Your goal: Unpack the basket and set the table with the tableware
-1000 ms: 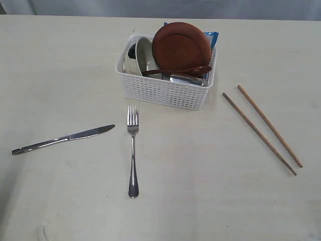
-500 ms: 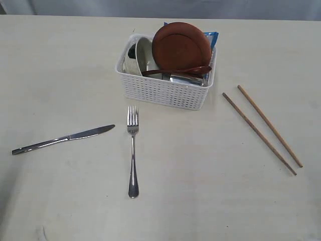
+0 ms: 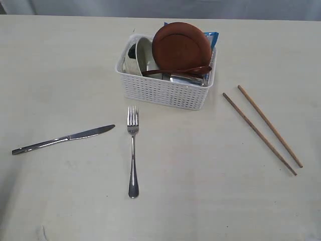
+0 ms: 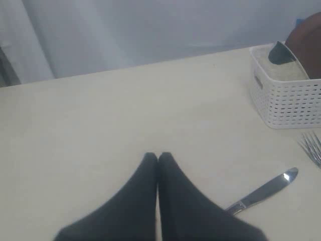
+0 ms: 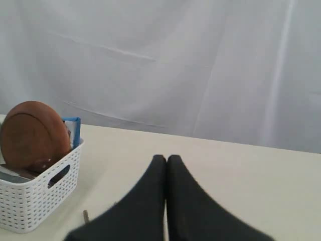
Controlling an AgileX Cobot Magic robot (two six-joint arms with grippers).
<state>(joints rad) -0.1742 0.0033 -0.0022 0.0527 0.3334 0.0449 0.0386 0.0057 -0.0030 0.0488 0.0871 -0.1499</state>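
Plate (image 3: pixel 181 47) in basket (image 3: pixel 165 93) — L/R jaws closed.

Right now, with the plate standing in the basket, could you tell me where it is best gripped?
Probably its upper rim, coming down from above: the plate stands nearly on edge, its top clear above the basket wall, while the wooden spoon crosses its lower part.

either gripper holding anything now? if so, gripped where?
Nothing held: the left gripper and the right gripper both show jaws shut together, empty.
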